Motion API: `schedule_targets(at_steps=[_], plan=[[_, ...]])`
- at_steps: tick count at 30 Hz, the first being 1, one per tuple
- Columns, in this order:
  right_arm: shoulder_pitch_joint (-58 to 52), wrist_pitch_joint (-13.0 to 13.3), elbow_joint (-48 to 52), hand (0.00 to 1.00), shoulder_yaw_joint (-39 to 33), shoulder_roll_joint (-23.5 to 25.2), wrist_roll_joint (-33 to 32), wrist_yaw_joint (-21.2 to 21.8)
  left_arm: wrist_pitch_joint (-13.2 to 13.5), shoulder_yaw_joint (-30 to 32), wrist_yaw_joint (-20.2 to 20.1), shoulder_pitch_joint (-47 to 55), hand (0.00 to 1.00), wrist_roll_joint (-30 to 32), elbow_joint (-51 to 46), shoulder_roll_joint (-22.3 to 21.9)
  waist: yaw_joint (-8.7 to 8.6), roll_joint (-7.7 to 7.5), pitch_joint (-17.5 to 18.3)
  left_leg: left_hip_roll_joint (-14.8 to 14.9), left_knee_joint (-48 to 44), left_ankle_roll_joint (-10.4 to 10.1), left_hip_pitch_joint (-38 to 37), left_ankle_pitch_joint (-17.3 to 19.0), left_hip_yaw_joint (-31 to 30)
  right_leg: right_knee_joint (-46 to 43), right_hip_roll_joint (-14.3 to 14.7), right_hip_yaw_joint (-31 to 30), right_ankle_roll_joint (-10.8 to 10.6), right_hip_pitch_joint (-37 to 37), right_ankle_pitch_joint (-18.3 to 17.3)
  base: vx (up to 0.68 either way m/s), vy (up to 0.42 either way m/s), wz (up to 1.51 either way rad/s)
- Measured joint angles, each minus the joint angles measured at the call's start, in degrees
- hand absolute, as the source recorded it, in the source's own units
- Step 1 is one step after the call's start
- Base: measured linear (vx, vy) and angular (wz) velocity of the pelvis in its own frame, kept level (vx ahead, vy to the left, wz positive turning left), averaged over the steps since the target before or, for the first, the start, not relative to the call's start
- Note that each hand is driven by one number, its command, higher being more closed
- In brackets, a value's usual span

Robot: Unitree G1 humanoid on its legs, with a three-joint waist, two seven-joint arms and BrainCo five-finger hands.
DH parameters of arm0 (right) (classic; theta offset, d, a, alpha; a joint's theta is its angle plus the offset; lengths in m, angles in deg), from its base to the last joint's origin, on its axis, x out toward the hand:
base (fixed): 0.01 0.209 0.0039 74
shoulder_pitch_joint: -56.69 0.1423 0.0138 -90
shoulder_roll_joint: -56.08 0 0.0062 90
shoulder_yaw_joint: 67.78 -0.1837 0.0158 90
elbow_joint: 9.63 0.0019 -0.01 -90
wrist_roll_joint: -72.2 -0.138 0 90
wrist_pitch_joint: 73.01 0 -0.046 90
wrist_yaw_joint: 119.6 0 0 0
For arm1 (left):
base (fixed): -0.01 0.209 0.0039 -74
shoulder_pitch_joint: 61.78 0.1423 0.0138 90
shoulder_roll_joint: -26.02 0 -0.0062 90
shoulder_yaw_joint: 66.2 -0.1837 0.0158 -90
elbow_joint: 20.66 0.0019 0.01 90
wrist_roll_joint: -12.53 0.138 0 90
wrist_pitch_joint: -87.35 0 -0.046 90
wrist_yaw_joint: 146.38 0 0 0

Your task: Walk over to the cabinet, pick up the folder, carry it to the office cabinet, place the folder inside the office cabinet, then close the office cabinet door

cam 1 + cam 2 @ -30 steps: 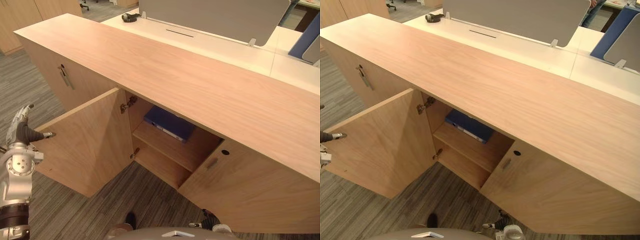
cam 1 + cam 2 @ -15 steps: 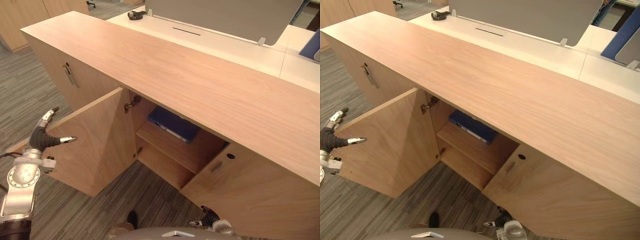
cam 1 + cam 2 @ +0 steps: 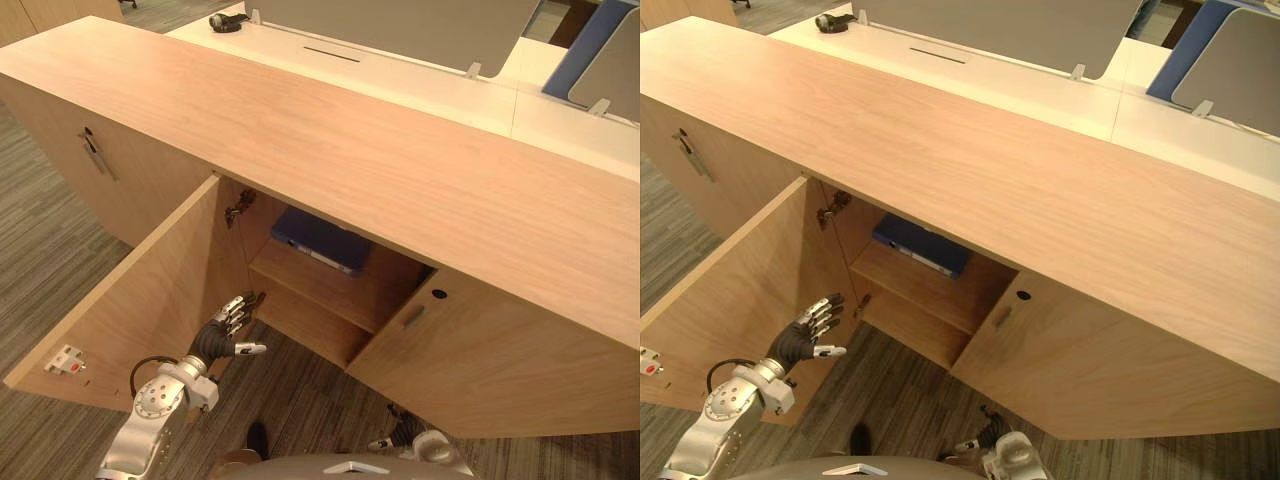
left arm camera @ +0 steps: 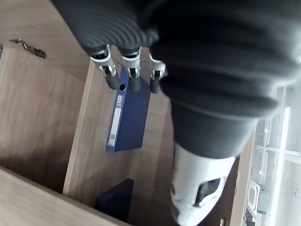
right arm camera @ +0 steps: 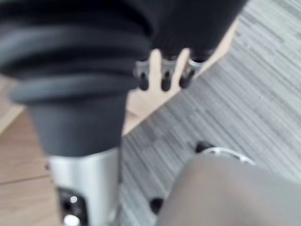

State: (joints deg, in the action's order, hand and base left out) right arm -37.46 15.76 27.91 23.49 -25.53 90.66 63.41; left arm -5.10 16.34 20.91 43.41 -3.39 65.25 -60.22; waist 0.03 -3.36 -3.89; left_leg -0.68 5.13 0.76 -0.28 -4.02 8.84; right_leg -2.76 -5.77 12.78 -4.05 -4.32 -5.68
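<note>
**A:** Left eye view: blue folder [image 3: 320, 238] lies flat on the upper shelf [image 3: 300, 282] of the office cabinet [image 3: 400, 170], at 1 o'clock from the left hand [image 3: 228, 330]. The door [image 3: 150, 300] stands wide open at 9 o'clock.

**B:** Right eye view: right hand [image 3: 988, 438] hangs low at 6 o'clock.

**A:** Left wrist view: fingers [image 4: 134, 77] loose and apart, holding nothing.

**B:** Right wrist view: fingers relaxed, empty.

**A:** Judgement: the folder looks stiff, smooth-covered and probably weighty. Take it by the spine if it needs shifting. The door is rigid, so push near its free edge.
</note>
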Motion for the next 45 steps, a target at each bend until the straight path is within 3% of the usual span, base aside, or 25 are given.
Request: schedule_targets(at_steps=[6, 12, 19, 28, 34, 45], plan=[[-0.3, -0.3, 0.0, 0.0, -2.6, 0.2, 0.0, -0.7, -0.1, 2.2, 4.3, -0.5, 0.0, 5.5, -2.5, -5.9, -0.22, 1.23, -0.4, 0.1, 0.0, 0.0, -0.8, 0.0, -0.4, 0.3, 0.1, 0.4, 0.2, -0.9, 0.0, -0.02, -0.002, 0.03], [-0.4, -0.2, 0.0, 0.0, -3.9, 0.2, 0.0, -2.2, 3.3, 3.1, 8.3, -5.2, 0.0, 16.5, -9.4, -6.5, -0.6, 1.97, -0.5, 0.2, 0.0, 0.0, -0.8, -0.2, -0.9, 0.5, 0.0, 0.8, 0.6, -1.0, -0.4, -0.03, 0.002, 0.02], [-0.6, -0.1, -0.1, 0.0, -3.9, 0.3, 0.0, -2.4, 5.3, 9.2, 11.9, -8.8, 0.0, 21.8, -13.3, -1.0, -0.92, 1.85, -0.5, 0.0, 0.0, 0.1, -0.8, -0.2, -1.3, 0.5, 0.0, 1.7, -0.1, -1.9, 0.0, 0.03, -0.006, 0.05], [-0.5, 0.0, -0.2, 0.0, -4.0, 0.5, 0.0, -2.3, 5.3, 24.6, 18.4, -8.9, 0.0, 26.3, -10.9, 4.9, 0.37, 1.54, -0.7, 0.1, 0.0, 0.0, -2.2, -0.2, -2.3, 0.6, 0.1, 2.4, 0.5, -3.5, -0.3, -0.02, -0.01, 0.05], [-2.7, 0.0, -0.2, 0.0, -4.9, 0.5, 0.0, -2.2, 3.4, 33.3, 20.1, -8.8, 0.0, 30.7, -7.4, 6.7, 1.61, 1.39, -0.7, 0.0, 0.0, -0.4, -1.8, 0.1, -2.8, 1.1, 0.0, 3.4, 0.9, -3.6, -0.9, -0.02, -0.002, 0.08], [-2.9, -0.2, -0.1, 0.0, -6.3, 0.4, 0.0, -0.6, 0.2, 36.7, 18.9, -8.9, 0.0, 31.9, 1.5, 9.0, 2.79, 1.27, -0.7, -0.4, 0.0, -0.2, -1.7, 0.2, -3.4, 1.2, 0.1, 3.6, 0.7, -4.1, -0.8, 0.02, -0.006, 0.02]])
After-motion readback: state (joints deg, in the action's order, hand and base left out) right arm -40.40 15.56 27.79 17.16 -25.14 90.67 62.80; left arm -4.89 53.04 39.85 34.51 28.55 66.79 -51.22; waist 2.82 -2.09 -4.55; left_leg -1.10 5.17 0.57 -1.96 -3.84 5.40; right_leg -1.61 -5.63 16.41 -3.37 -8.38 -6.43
